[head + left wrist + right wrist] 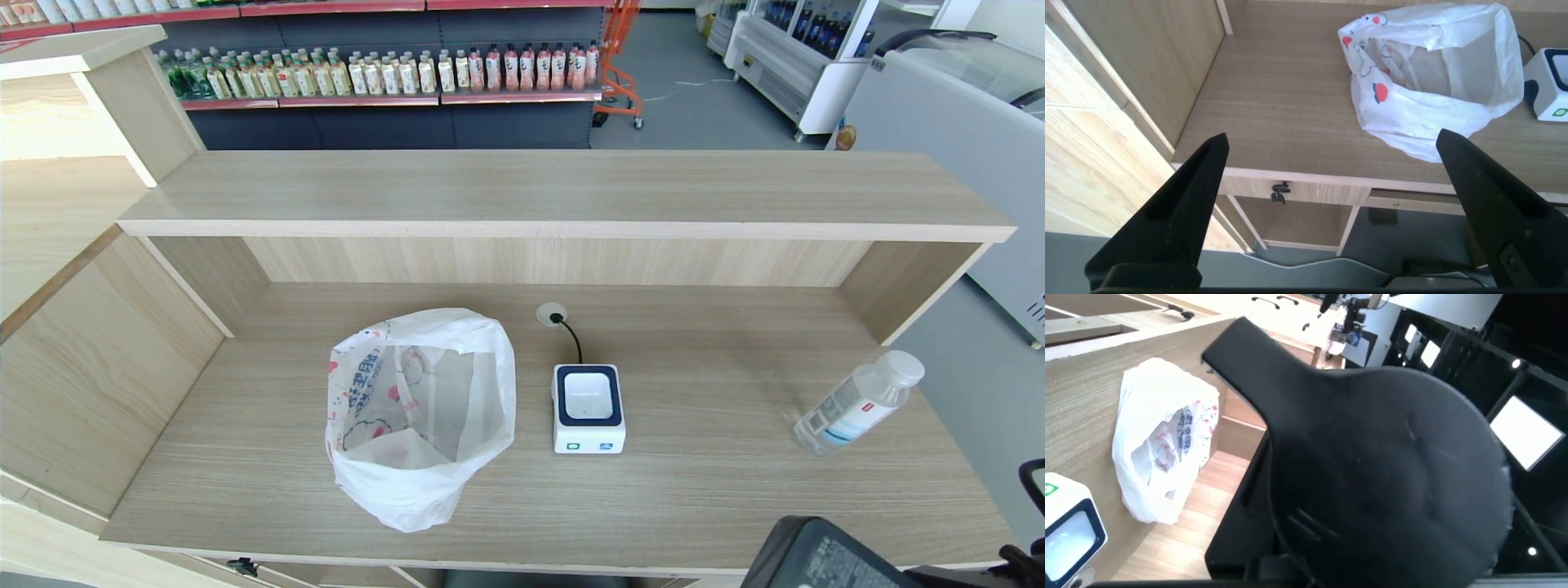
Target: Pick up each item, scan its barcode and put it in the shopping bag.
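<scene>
Bottle (857, 402) sits near the worktop's (694, 490) right edge, well apart from the bag (420, 416). We judge it light, stiff and slippery, so grip mid-body. Left pincer (1331, 139) gapes apart; right pincer is partly closed.

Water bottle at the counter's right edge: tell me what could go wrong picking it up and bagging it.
The water bottle sits close to the counter's right edge; a nudge could send it off.
The shopping bag is thin and unsupported, so its mouth may fold shut on drop-in.
The scanner lies between them; a low carry might clip it.
</scene>
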Robot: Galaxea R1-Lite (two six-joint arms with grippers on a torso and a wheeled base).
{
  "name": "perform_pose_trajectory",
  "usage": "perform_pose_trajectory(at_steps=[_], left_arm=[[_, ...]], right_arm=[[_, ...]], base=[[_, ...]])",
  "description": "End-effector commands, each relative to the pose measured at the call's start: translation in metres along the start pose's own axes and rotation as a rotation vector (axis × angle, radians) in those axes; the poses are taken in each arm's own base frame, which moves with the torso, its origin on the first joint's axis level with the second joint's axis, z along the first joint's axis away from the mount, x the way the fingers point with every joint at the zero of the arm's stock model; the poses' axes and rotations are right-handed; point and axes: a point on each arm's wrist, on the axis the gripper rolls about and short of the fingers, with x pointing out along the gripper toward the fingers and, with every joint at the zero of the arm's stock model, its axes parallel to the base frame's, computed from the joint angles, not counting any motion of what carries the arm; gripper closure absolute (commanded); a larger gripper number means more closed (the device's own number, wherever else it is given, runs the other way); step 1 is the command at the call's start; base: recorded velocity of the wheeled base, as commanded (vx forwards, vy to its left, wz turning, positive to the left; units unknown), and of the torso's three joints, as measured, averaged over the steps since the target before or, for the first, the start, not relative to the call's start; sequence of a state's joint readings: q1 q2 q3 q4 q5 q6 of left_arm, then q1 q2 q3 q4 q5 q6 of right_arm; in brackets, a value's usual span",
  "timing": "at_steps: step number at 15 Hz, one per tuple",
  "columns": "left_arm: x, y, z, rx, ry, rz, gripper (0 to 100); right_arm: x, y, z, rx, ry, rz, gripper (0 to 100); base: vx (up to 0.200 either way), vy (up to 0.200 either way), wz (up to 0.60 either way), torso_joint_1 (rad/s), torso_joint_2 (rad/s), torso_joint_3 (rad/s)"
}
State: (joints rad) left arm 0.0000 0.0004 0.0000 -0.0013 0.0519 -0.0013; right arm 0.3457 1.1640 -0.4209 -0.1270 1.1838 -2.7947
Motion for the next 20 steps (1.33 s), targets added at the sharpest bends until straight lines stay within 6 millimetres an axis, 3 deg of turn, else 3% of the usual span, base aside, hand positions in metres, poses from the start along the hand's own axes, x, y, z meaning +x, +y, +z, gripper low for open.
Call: perform_pose_trajectory(at_steps=[1,2,4,6,7,9,11,12,14,16,20], left_arm=[[0.000,0.000,0.000,0.000,-0.001,0.000,0],[0.000,0.000,0.000,0.000,0.001,0.000,0],[0.000,0.000,0.000,0.000,-0.001,0.000,0],[0.000,0.000,0.000,0.000,-0.001,0.000,0],[0.000,0.000,0.000,0.000,-0.001,0.000,0],[0.000,0.000,0.000,0.000,-0.001,0.000,0],[0.000,0.000,0.000,0.000,-0.001,0.000,0],[0.000,0.000,0.000,0.000,-0.001,0.000,0],[0.000,0.000,0.000,0.000,-0.001,0.000,0],[0.000,0.000,0.000,0.000,-0.001,0.000,0],[0.000,0.000,0.000,0.000,0.001,0.000,0]], right_arm=[[-0.028,0.011,-0.019,0.188,0.190,0.116,100],[-0.041,0.010,-0.018,0.365,0.282,0.136,100],[-0.061,-0.009,-0.014,0.549,0.456,0.142,100],[-0.065,-0.020,0.001,0.743,0.537,0.108,100],[-0.062,-0.031,0.003,0.919,0.530,0.043,100],[-0.062,-0.041,-0.014,1.108,0.600,0.016,100],[-0.063,-0.045,-0.041,1.520,0.850,-0.086,100],[-0.061,-0.045,-0.047,1.643,0.914,-0.141,100],[-0.050,-0.035,-0.064,2.080,1.035,-0.422,100],[-0.044,-0.013,-0.067,2.377,1.055,-0.558,100],[-0.029,0.024,-0.086,2.671,0.990,-0.781,100]], base=[[0.000,0.000,0.00,0.000,0.00,0.000],[0.000,0.000,0.00,0.000,0.00,0.000],[0.000,0.000,0.00,0.000,0.00,0.000],[0.000,0.000,0.00,0.000,0.00,0.000],[0.000,0.000,0.00,0.000,0.00,0.000],[0.000,0.000,0.00,0.000,0.00,0.000],[0.000,0.000,0.00,0.000,0.00,0.000],[0.000,0.000,0.00,0.000,0.00,0.000],[0.000,0.000,0.00,0.000,0.00,0.000],[0.000,0.000,0.00,0.000,0.00,0.000],[0.000,0.000,0.00,0.000,0.00,0.000]])
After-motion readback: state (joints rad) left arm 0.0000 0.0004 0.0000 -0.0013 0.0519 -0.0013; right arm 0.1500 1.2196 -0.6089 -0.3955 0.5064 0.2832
